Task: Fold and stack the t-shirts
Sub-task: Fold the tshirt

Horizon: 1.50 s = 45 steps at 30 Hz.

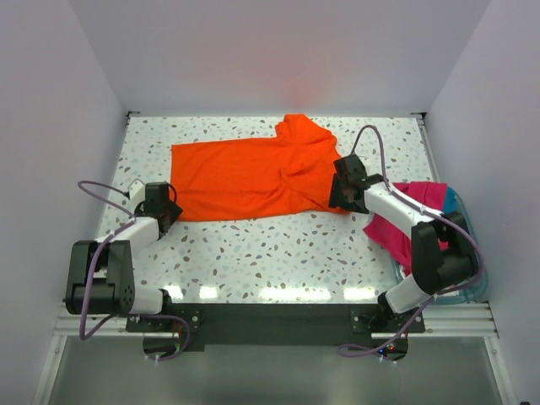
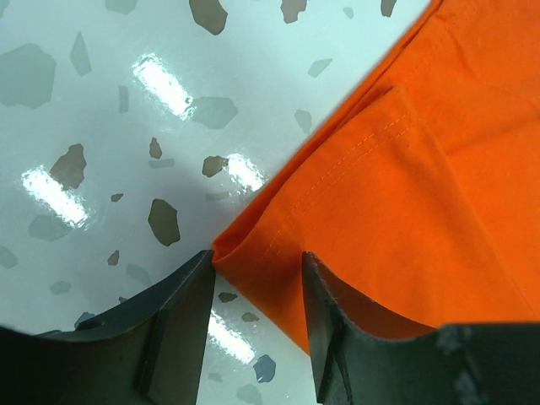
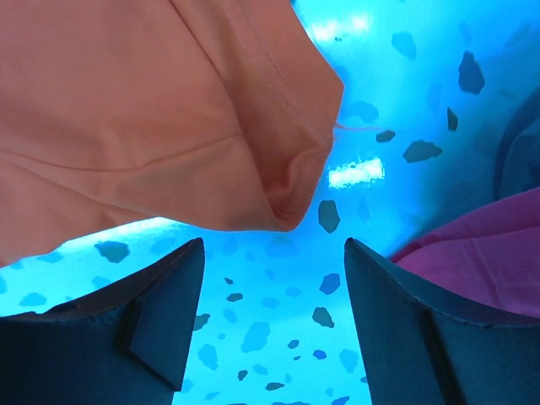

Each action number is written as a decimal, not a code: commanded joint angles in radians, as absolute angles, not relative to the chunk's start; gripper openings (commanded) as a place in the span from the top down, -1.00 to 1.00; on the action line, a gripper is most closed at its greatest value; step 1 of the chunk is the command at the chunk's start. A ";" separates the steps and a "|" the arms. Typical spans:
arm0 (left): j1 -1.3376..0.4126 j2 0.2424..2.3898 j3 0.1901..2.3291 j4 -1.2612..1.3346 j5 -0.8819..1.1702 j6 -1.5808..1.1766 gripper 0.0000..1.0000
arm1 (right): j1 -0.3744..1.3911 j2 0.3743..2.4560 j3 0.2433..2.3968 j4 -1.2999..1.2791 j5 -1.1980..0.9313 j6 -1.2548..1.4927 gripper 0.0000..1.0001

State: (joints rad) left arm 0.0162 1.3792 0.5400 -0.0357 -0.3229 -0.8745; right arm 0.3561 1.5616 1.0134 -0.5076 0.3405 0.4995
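Observation:
The bright orange t-shirt [image 1: 249, 175] lies spread flat at the back of the table, one sleeve sticking up at the far edge. My left gripper [image 1: 169, 216] is open at the shirt's near left corner. In the left wrist view that hemmed corner [image 2: 396, 186] lies between my open fingertips [image 2: 257, 270]. My right gripper [image 1: 341, 197] is open at the shirt's near right corner. In the right wrist view that corner [image 3: 169, 126] hangs just beyond the wide-open gripper [image 3: 274, 253], not touched. The magenta-pink t-shirt [image 1: 423, 193] lies crumpled in the bin and shows in the right wrist view [image 3: 481, 253]. No paler pink shirt shows.
A teal plastic bin [image 1: 461, 207] stands at the right edge of the speckled white table [image 1: 278, 253], under the right arm. White walls close in the table on the left, back and right. Both arms' cables loop above the table.

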 commanded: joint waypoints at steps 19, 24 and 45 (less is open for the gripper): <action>0.028 1.442 0.609 -0.047 -0.364 -0.884 0.77 | 0.276 1.713 1.012 -0.339 0.276 0.603 0.12; 0.029 1.411 0.624 -0.080 -0.374 -0.888 1.00 | 0.250 1.695 1.034 -0.380 0.285 0.589 0.91; 0.041 0.976 0.560 -0.551 -0.509 -0.959 1.00 | 0.199 1.177 0.821 -0.661 0.080 0.572 0.99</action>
State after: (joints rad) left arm 0.0265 1.0424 0.6056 -0.4587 -0.4370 -0.9337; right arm 0.2096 1.2575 0.8818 -0.5896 0.1265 0.5621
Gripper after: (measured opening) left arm 0.084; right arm 0.065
